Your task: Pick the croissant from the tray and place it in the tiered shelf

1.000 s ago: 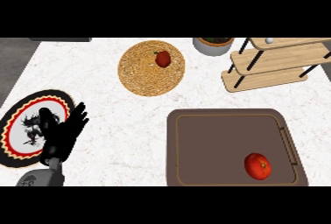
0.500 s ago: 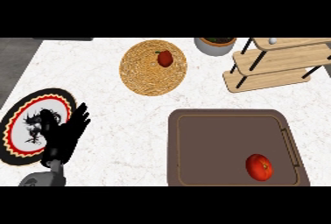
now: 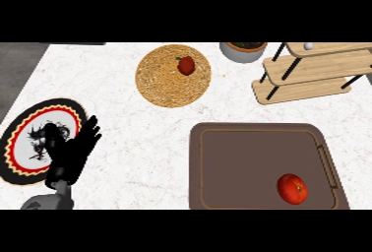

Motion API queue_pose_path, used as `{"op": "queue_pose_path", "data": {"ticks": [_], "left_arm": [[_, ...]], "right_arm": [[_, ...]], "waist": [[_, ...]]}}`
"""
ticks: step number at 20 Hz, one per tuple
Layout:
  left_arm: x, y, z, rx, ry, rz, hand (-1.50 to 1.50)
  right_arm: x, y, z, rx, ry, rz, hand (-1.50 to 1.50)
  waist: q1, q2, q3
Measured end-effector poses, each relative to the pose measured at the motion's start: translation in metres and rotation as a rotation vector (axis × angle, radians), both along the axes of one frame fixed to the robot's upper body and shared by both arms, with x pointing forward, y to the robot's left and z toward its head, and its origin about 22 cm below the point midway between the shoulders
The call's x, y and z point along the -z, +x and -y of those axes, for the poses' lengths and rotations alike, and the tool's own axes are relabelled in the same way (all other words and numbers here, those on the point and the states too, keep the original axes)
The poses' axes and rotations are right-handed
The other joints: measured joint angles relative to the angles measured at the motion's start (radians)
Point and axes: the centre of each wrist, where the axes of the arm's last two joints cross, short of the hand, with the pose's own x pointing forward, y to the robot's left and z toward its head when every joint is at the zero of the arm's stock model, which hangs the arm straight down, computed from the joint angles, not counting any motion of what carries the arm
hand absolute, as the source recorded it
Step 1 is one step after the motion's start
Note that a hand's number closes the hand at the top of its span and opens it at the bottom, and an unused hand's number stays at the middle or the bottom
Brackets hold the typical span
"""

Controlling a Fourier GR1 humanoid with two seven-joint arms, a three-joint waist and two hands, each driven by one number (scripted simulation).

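Item: red round fruit (image 3: 292, 188), tomato-like, no croissant seen; lies in brown tray (image 3: 218, 162), near its front-right corner. Prob. light, smooth, slippery, bruises easily; take from above, fingers round its widest part. Woven plate (image 3: 163, 86), worktop rear centre: one small red fruit (image 3: 187, 64). Grey pot (image 3: 243, 49) at rear edge. Tiered shelf (image 3: 312, 78), rear-right corner: small pale object (image 3: 309, 46) on top tier. Left hand (image 3: 73, 152), front-left, beside patterned plate (image 3: 22, 147): fingers straight, spread, holds nothing. Right hand: not seen.

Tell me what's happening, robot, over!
Left hand open, resting by patterned plate. Right hand not visible. No croissant seen; red round item on tray. Tiered shelf untouched.
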Motion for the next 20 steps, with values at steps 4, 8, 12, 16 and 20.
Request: {"op": "queue_pose_path", "data": {"ticks": [4,8,12,16,20], "left_arm": [[-0.001,0.001,-0.004,0.004,-0.008,-0.004,0.00],[0.003,0.003,-0.001,0.003,-0.001,0.001,0.00],[0.002,0.007,-0.001,0.004,-0.006,-0.005,0.00],[0.002,0.007,0.002,0.006,-0.006,-0.001,0.00],[0.002,0.005,-0.004,0.000,-0.003,-0.003,0.00]], "right_arm": [[0.009,0.014,-0.002,0.005,-0.013,0.011,1.50],[0.020,0.023,0.000,-0.001,-0.005,0.033,1.50],[0.026,0.028,0.001,-0.027,0.004,0.044,1.50],[0.025,0.030,0.005,-0.042,0.005,0.042,1.50],[0.021,0.030,0.005,-0.041,-0.056,0.040,1.50]], "waist": [[0.002,0.001,0.000],[0.001,0.003,0.000],[-0.001,0.002,0.000],[-0.002,0.002,0.000],[-0.001,0.002,0.000]]}}
